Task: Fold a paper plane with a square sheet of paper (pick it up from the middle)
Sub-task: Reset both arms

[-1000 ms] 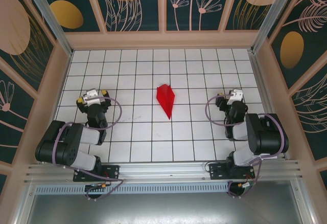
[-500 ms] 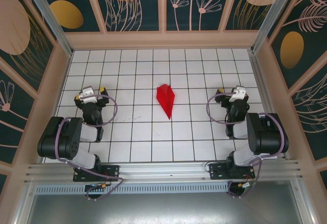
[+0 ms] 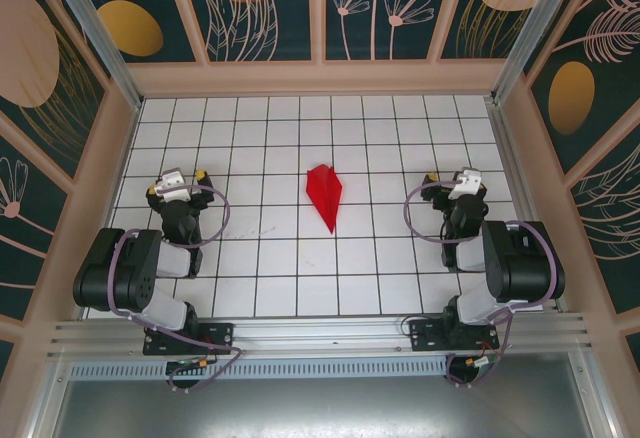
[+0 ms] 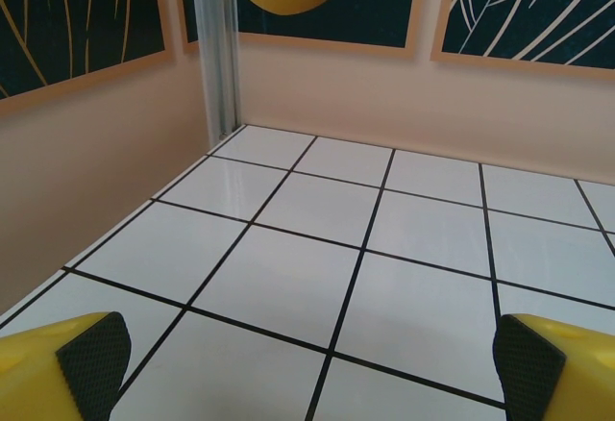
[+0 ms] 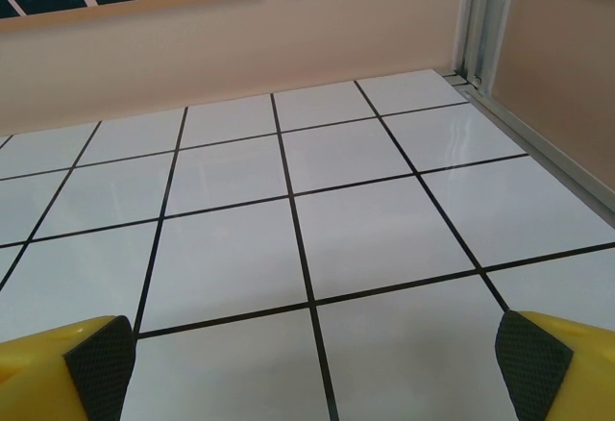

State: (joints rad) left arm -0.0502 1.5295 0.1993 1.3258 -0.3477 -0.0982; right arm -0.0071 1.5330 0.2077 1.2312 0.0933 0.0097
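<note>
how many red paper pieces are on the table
1. A bright red folded paper plane lies near the middle of the white gridded table, between the left arm and right arm, sharp tip toward the near edge. The arms cover some tiles, so more could hide there.

White desk [image 3: 270, 158] ruled with black grid lines, boxed by peach walls [image 3: 320, 78] (dark floral panels [image 3: 265, 8] above) and aluminium posts [image 3: 92, 28].

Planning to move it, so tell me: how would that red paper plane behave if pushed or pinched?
The plane looks like thin folded paper, so it is probably very light; a push would likely slide it across the glossy table. Its folds may stiffen it lengthwise, but the sharp near tip would probably crumple if pinched.
</note>
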